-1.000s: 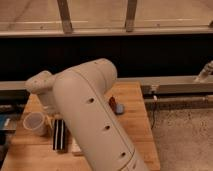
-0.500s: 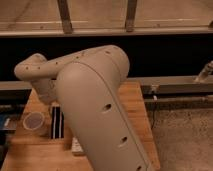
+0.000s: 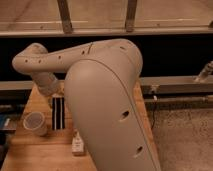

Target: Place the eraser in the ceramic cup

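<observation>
The eraser (image 3: 58,113), a flat black block with a pale stripe, is held by the gripper above the wooden table (image 3: 35,152), long axis pointing away from me. The ceramic cup (image 3: 35,122), small, round and white, stands upright just left of the eraser. My arm's large pale link (image 3: 107,105) fills the middle of the view. It bends at an elbow on the left and comes down to the gripper (image 3: 55,91), which sits well above the table at the eraser's far end. The arm largely hides the gripper.
A white bottle with a label (image 3: 77,143) lies on the table in front of the eraser, partly behind the arm. A blue object (image 3: 4,123) shows at the left edge. A dark rail and wall run behind the table; speckled floor lies to the right.
The arm has swung closer and larger in view, its elbow reaching further left and the wrist rising with the eraser. It now covers the table's right side.
</observation>
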